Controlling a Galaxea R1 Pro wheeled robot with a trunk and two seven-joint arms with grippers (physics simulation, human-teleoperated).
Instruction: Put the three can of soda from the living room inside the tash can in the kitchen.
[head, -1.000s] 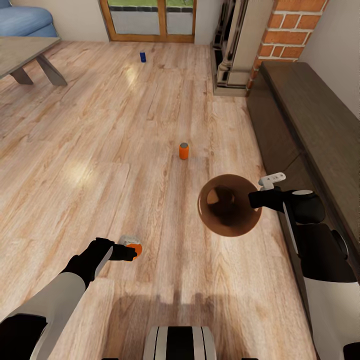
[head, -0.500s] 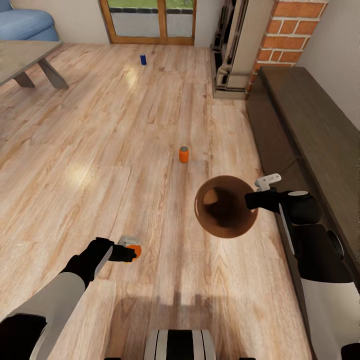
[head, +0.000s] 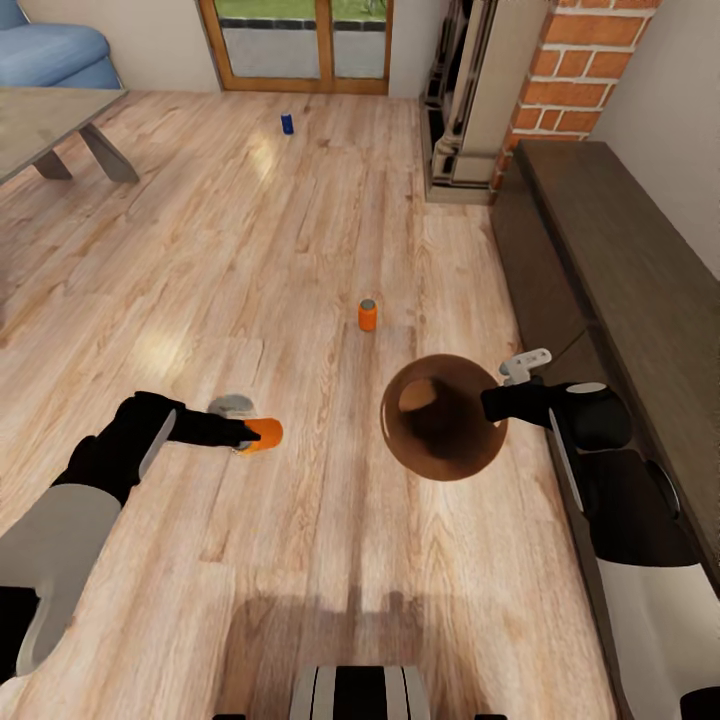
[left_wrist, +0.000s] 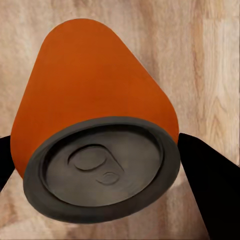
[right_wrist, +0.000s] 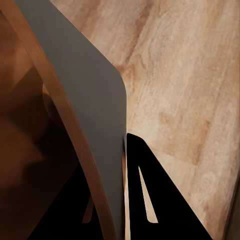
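Observation:
My left gripper (head: 243, 434) is shut on an orange soda can (head: 262, 435), held on its side above the wood floor. In the left wrist view the can (left_wrist: 95, 130) sits between the two black fingers (left_wrist: 210, 190) with its grey top facing the camera. My right gripper (head: 490, 403) is shut on the rim of the trash can (head: 440, 415), which hangs off the floor with its copper-brown inside showing. The right wrist view shows the grey wall (right_wrist: 85, 100) pinched by a finger (right_wrist: 150, 195). A second orange can (head: 368, 315) stands on the floor ahead. The dark blue can (head: 287, 123) stands far off near the glass doors.
A dark wooden cabinet (head: 620, 270) runs along the right, close to my right arm. The brick fireplace (head: 570, 70) stands at the back right. A low grey table (head: 50, 120) and blue sofa (head: 50, 50) occupy the back left. Wood-framed glass doors (head: 300, 45) close the far wall.
My left arm has lifted the orange can off the floor and carried it up and forward. The view has shifted slightly; the right gripper keeps holding the bin.

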